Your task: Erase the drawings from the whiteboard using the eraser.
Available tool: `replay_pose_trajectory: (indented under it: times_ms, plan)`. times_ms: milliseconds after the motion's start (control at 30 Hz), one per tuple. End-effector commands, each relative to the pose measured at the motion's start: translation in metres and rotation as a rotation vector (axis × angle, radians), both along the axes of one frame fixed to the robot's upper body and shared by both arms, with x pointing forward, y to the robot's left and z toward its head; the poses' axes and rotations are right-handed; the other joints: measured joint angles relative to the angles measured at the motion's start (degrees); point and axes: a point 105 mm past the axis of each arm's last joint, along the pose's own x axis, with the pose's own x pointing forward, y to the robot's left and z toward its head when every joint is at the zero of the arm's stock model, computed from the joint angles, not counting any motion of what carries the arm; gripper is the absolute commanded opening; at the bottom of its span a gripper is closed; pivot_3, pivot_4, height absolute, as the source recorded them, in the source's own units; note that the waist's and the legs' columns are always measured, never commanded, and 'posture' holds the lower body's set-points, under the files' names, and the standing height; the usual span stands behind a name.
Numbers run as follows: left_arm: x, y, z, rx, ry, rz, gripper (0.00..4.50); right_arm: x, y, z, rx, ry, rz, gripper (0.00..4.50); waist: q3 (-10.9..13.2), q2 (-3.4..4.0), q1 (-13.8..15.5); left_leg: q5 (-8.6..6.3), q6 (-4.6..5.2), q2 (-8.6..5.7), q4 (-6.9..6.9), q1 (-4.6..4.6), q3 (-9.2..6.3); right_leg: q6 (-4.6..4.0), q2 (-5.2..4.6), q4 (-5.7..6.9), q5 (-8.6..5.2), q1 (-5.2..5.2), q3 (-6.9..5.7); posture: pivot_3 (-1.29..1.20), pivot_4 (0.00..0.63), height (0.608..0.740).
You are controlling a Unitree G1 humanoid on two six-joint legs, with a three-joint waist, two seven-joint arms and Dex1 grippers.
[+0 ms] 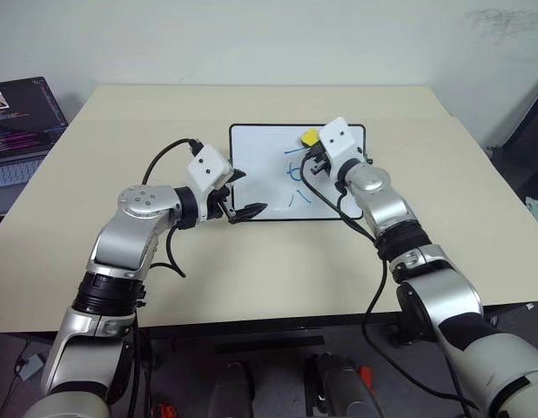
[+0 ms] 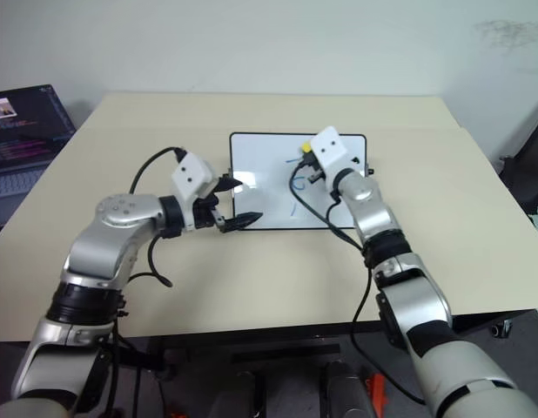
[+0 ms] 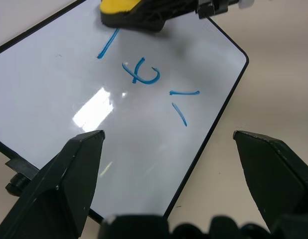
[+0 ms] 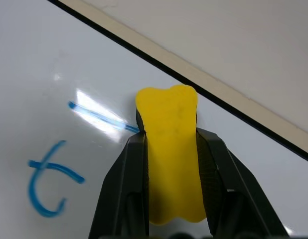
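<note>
The right gripper point(image 4: 170, 144) is pinching the yellow eraser point(image 4: 170, 149) between its two black fingers point(image 4: 125, 184), and the block is sticking out past their tips. It is sitting over the whiteboard point(image 1: 260, 148), close to the far edge of the black frame. A blue stroke of the drawings point(image 4: 101, 117) is running right up to the eraser's side, just beside one fingertip. A curled blue mark is lying a little further off on that same side. The left gripper point(image 1: 238, 196) is hovering at the board's near left corner with its fingers spread wide, holding nothing. The board is propped up at a tilt on the beige table point(image 1: 121, 113), and a laptop point(image 1: 16, 122) is glowing off beyond the left arm
</note>
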Motion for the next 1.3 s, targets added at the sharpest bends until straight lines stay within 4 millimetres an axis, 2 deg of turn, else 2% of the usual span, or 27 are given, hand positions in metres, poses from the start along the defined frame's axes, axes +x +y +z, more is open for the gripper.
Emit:
replay_pose_trajectory:
  times_ms: [33,200,533,833,1000,1300]
  plan:
    - [0.001,-0.003,0.013,-0.002,-0.05,-0.018,4.5,0.003,-0.018,-0.003,0.008,0.022,-0.047,0.97,0.0,0.0,0.0,0.0,0.0,0.0,0.0,0.0,0.01,0.0,0.0,0.0,0.0,0.0,0.01,0.0,0.15,0.74]
    - [0.002,-0.005,0.014,-0.002,-0.052,-0.024,4.5,0.0,-0.001,-0.003,0.013,0.022,0.001,0.97,0.0,0.0,-0.08,0.01,0.01,-0.01,0.01,0.02,-0.01,0.0,0.0,0.0,0.0,0.0,0.01,0.0,0.15,0.74]
    - [0.001,-0.003,0.014,-0.003,-0.052,-0.016,4.5,-0.016,0.055,-0.007,-0.002,0.03,0.159,0.97,0.0,0.0,-0.9,0.01,0.02,-0.01,0.0,0.07,-0.05,-0.01,0.04,0.06,0.01,-0.01,0.04,0.0,0.15,0.74]
    - [0.001,-0.004,0.013,-0.005,-0.05,-0.013,4.5,-0.022,0.072,-0.002,-0.01,0.019,0.204,0.97,0.0,0.0,-0.55,0.01,0.01,-0.01,0.0,0.05,-0.04,-0.01,0.03,0.04,0.01,-0.02,0.03,0.0,0.15,0.74]
    - [0.001,-0.004,0.013,-0.005,-0.05,-0.016,4.5,-0.018,0.062,-0.002,-0.013,0.017,0.172,0.97,0.0,0.0,-0.54,0.01,0.01,-0.01,-0.02,0.05,-0.04,-0.01,0.03,0.04,0.01,-0.04,0.02,0.0,0.15,0.74]
    - [0.002,-0.005,0.013,-0.003,-0.052,-0.016,4.5,-0.003,0.0,-0.004,-0.028,0.033,0.027,0.97,0.0,-0.01,0.13,0.01,0.01,-0.03,0.01,0.04,-0.04,-0.01,-0.01,0.02,0.0,0.01,0.02,0.0,0.15,0.74]
